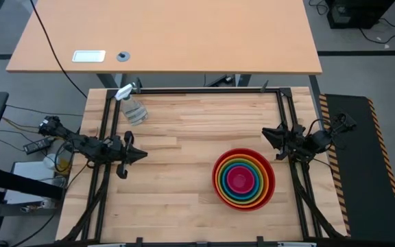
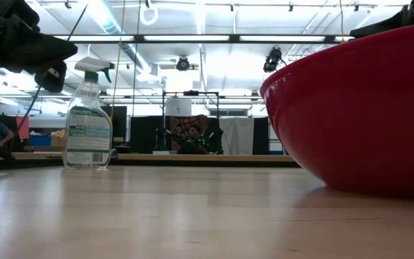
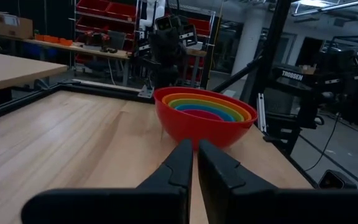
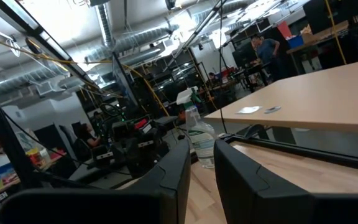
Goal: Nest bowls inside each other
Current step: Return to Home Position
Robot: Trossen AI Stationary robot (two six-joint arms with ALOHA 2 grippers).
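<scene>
The six bowls sit nested in one stack on the wooden table (image 1: 184, 206), well apart from the spray bottle (image 1: 132, 106) and on the right arm's side of it. The red bowl (image 3: 197, 127) is outermost, then orange, yellow, green and blue, with the pink bowl (image 1: 241, 180) in the centre. The left gripper (image 1: 145, 155) hovers near the bottle, fingers pressed almost together and empty. The right gripper (image 1: 266, 134) hangs far across from the bottle, beside the stack, with a narrow gap between its fingers. One arm reads "TROSSEN" (image 3: 297, 74); the bottle's label is illegible.
</scene>
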